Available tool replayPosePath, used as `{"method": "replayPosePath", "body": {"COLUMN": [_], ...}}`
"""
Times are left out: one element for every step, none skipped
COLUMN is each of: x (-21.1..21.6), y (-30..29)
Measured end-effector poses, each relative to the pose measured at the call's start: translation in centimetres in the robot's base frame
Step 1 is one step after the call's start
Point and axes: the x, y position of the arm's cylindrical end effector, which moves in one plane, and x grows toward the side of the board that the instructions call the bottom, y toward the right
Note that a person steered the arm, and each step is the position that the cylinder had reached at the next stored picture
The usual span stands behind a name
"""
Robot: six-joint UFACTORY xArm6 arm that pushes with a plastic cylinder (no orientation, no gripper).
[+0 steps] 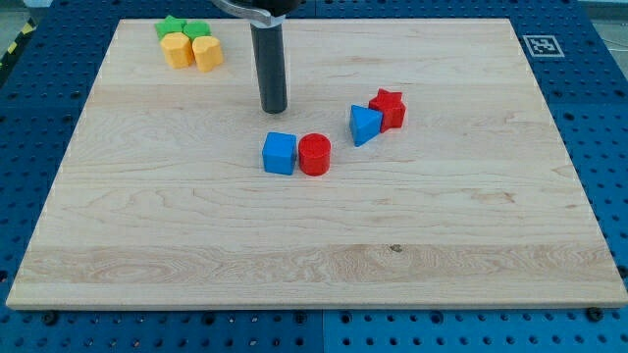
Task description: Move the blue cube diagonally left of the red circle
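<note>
Pale wooden boarding makes up the surface (196, 265), set on a blue perforated bench, and its near half, toward the view's bottom, carries nothing.

Around the middle sits the blue cube (280, 154), directly to the view's left of the red circle (315, 155), a short red cylinder; the two look to be touching or very nearly so, side by side on one level. By my judgement that is beside, not diagonal, so the task is only partly done: the cube is already on the correct side and close, but it needs shifting up or down the view relative to the cylinder.

Slightly farther and to the view's right, a blue triangular block (364, 125) leans against a red star-shaped block (389, 108).

My tip (274, 108) rests just beyond the blue cube, a small gap apart, touching no block. It has no jaws, so nothing is held.

Farthest, at the view's top left, two yellow blocks (192, 51) and two green blocks (183, 27) cluster together.
</note>
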Motion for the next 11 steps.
{"method": "replayPosePath", "body": {"x": [2.9,3.1,3.6,5.5,6.8,7.6,9.6,11.1,13.6,16.5,17.2], "y": [0.0,0.5,5.3,5.8,8.6,9.6,11.5,13.7,14.6,14.5,14.0]}}
